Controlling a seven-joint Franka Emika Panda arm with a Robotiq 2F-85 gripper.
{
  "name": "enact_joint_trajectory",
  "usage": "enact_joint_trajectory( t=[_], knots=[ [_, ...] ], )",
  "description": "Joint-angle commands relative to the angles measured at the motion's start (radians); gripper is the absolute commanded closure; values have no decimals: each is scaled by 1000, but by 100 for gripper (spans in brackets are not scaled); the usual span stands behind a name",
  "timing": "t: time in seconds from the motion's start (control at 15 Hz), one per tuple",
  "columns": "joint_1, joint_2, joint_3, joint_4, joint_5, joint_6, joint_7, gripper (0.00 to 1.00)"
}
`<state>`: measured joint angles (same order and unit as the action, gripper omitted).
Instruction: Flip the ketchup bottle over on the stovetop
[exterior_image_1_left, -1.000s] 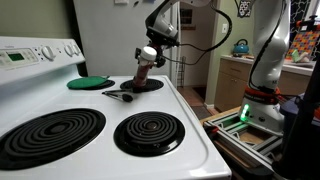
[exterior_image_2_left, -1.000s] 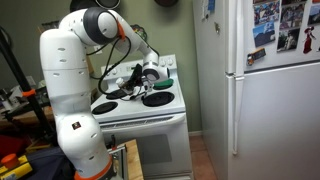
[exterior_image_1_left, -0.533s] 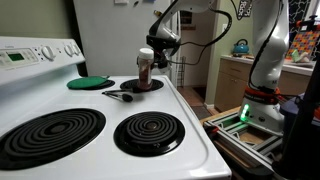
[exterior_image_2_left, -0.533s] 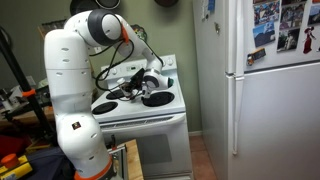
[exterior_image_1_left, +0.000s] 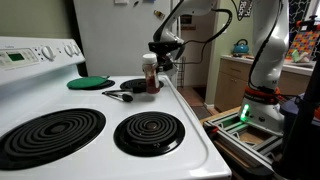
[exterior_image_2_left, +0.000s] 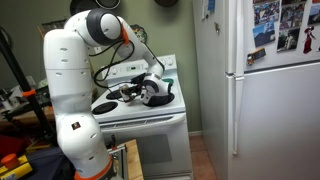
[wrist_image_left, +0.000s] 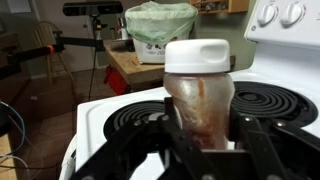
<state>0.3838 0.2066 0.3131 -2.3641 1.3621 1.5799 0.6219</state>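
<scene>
Where an exterior view looks along the stovetop (exterior_image_1_left: 95, 108) from its near end, the ketchup bottle (exterior_image_1_left: 150, 80) is held upright above the stovetop near the far right burner (exterior_image_1_left: 131, 86), its whitish cap (exterior_image_1_left: 148, 60) on top. The claw (exterior_image_1_left: 157, 68) reaches in from the side and pinches the bottle around its body. A flat green disc (exterior_image_1_left: 90, 82) lies on the far left burner. A dark spoon-like utensil (exterior_image_1_left: 121, 96) lies on the white surface between the disc and the bottle, a little nearer. The back control panel (exterior_image_1_left: 35, 55) with its knobs runs along the left edge.

From the other side, an exterior view shows the white arm (exterior_image_2_left: 75, 70) bent over the stovetop (exterior_image_2_left: 120, 108), with the claw (exterior_image_2_left: 152, 92) low above the coils. The bottle is small here but visible in the claw. A white refrigerator (exterior_image_2_left: 265, 90) stands to the right.

Seen from the wrist, the ketchup bottle (wrist_image_left: 200, 100) fills the middle, dark red smeared inside its clear wall, the cap (wrist_image_left: 198, 55) uppermost. The claw (wrist_image_left: 208, 128) holds it, its dark fingers (wrist_image_left: 172, 138) pressed against both sides of the bottle's lower body. Black coils (wrist_image_left: 275, 100) lie behind it. Farther off a pale green bag (wrist_image_left: 160, 30) sits on a wooden desk (wrist_image_left: 125, 68).
</scene>
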Motion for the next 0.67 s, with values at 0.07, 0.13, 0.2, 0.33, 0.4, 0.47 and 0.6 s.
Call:
enact_joint_trajectory(
  t=[0.07,0.13,0.2,0.33,0.4,0.47,0.6],
  knots=[
    [-8,-28,-2,-69,77,1,-14,78],
    [-4,-16,0,-64,80,2,-25,78],
    [-3,-7,2,-61,87,-3,-26,78],
    [1,20,4,-53,98,-4,-32,78],
    [3,28,4,-50,102,-1,-33,78],
    [3,34,4,-49,102,-3,-34,78],
    [1,46,1,-46,84,-19,-25,78]
  ],
)
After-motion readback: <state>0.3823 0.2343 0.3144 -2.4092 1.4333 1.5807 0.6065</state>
